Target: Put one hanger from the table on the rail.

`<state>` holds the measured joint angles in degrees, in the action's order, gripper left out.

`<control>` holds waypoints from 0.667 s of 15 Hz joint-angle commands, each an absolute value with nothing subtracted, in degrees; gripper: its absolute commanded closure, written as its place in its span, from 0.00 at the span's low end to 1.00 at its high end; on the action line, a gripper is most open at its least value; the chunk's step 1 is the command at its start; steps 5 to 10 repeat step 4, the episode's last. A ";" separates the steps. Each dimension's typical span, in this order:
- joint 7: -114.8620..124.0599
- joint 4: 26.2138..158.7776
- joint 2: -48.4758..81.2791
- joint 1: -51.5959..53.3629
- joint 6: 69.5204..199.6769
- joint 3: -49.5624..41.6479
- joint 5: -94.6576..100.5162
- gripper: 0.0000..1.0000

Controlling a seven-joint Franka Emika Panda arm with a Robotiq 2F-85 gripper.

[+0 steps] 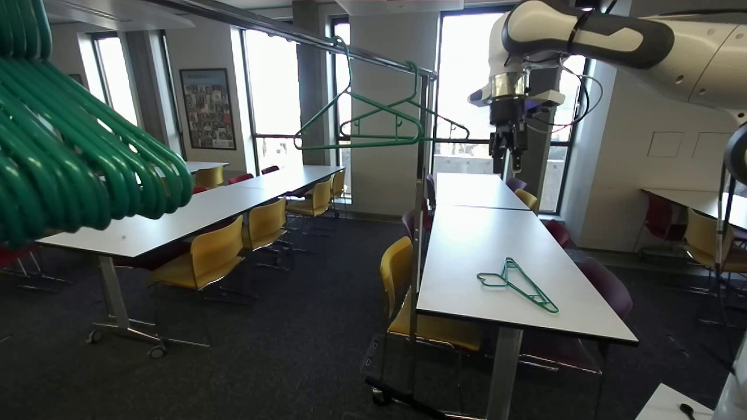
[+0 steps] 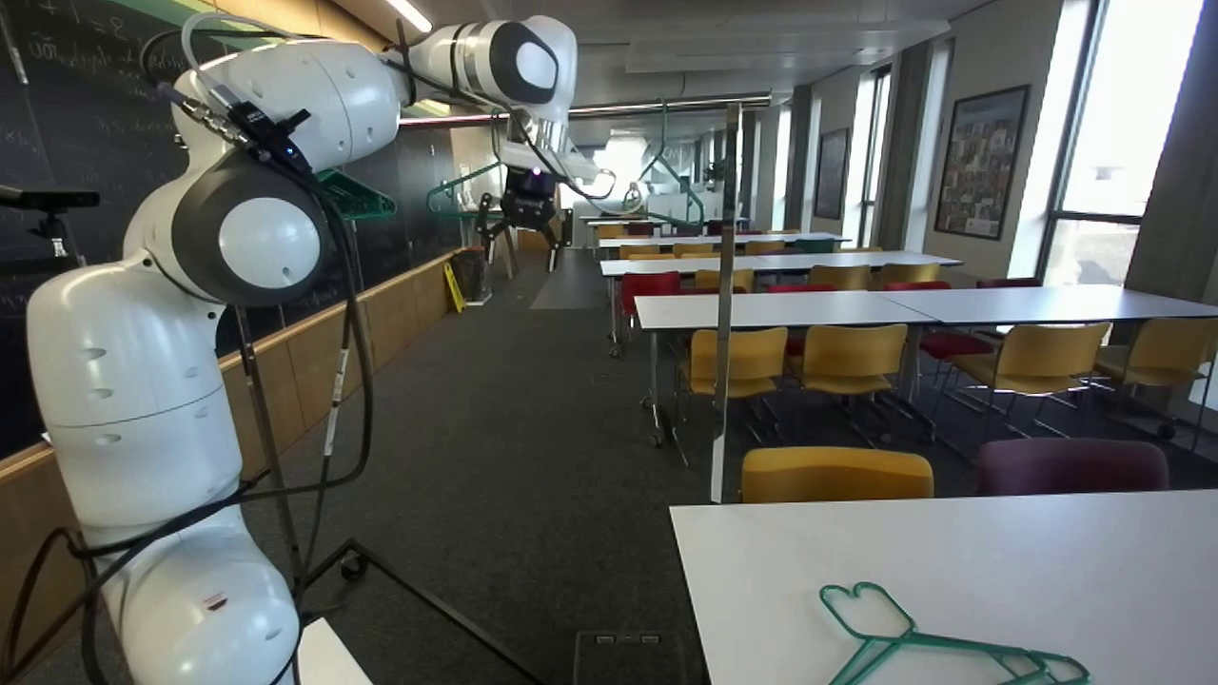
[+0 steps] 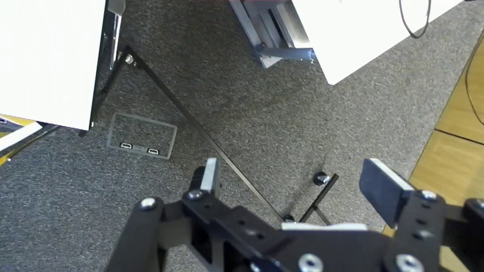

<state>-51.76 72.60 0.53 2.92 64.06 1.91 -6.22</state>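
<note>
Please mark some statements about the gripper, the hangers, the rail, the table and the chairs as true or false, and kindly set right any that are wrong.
1. A green hanger lies on the white table. True.
2. The gripper is open. True.
3. The gripper holds the green hanger. False: it grips nothing.
4. Other green hangers hang from the rail. True.
5. The rail is lower than the white table. False: it runs higher than the table in both exterior views.
6. Every chair in view is yellow. False: a purple chair shows in an exterior view.
</note>
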 commanded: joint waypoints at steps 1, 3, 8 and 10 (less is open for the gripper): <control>-52.18 73.64 0.37 3.08 64.82 1.97 -5.38 0.00; -52.29 74.24 0.20 3.16 65.10 2.19 -4.97 0.00; -52.29 74.33 -0.03 3.16 65.10 2.22 -4.96 0.00; -52.29 74.33 -0.03 3.16 65.10 2.22 -4.96 0.00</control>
